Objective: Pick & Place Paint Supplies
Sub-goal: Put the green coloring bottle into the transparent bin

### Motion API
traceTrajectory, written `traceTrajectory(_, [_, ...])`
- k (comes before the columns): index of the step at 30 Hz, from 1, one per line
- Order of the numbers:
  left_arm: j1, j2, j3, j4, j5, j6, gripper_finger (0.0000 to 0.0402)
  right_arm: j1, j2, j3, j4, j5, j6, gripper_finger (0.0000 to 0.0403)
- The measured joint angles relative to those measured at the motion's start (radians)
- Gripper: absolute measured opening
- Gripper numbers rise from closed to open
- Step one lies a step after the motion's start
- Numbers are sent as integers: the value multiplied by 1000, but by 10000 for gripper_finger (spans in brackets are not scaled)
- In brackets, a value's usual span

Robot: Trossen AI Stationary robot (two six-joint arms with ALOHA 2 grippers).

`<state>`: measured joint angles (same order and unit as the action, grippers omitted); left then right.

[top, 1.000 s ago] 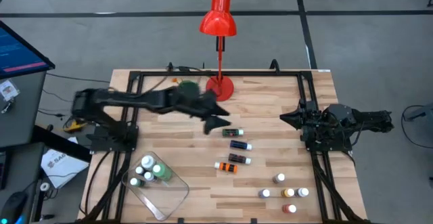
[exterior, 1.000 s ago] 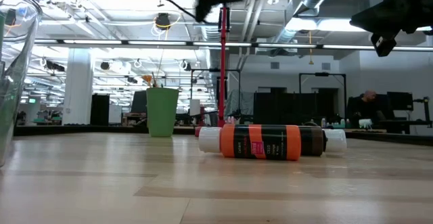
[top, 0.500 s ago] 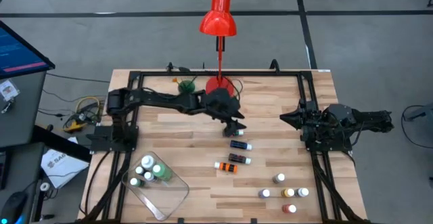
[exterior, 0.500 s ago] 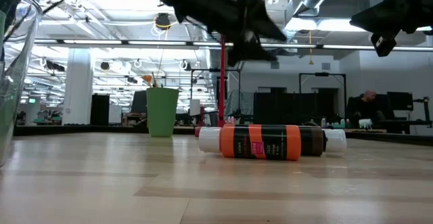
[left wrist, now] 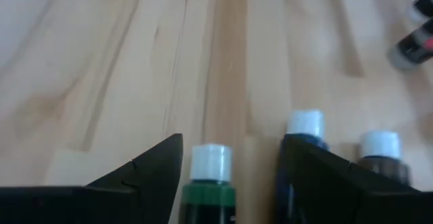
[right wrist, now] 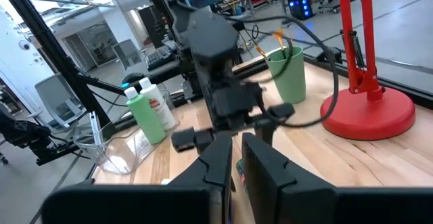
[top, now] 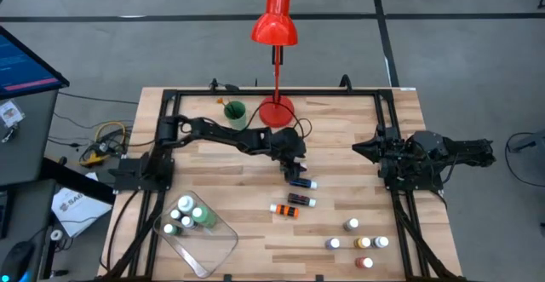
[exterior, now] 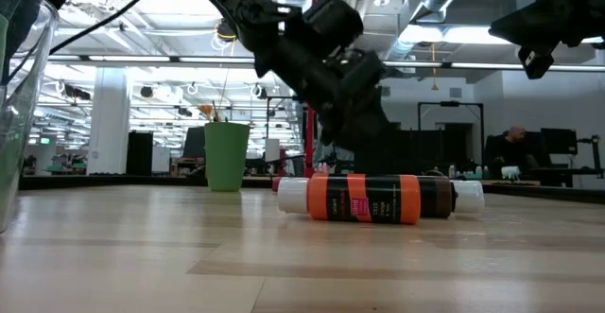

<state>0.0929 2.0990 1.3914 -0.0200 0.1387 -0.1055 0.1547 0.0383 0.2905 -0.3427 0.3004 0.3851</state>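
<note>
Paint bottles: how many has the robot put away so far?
A few bottles already stand in the clear tray. The left end effector, open, straddles a green bottle lying on the table. About nine bottles remain out. The right end effector waits, shut.

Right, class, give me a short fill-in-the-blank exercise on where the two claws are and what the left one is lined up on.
1. The left claw straddles a paint bottle with a ____ body.
2. That bottle's cap is ____.
3. The left claw's fingers are ____.
4. The right claw waits at the table's ____ side.

Missing words: green; white; open; right
</note>
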Motion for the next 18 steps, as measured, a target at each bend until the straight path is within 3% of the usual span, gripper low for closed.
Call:
traceTrajectory(11, [2, 37, 0, -13, -42, 45, 245, 0, 0, 0, 0, 0, 0, 32])
traceTrajectory(18, [2, 45, -1, -163, -74, 68, 245, 0, 0, 0, 0, 0, 0, 32])
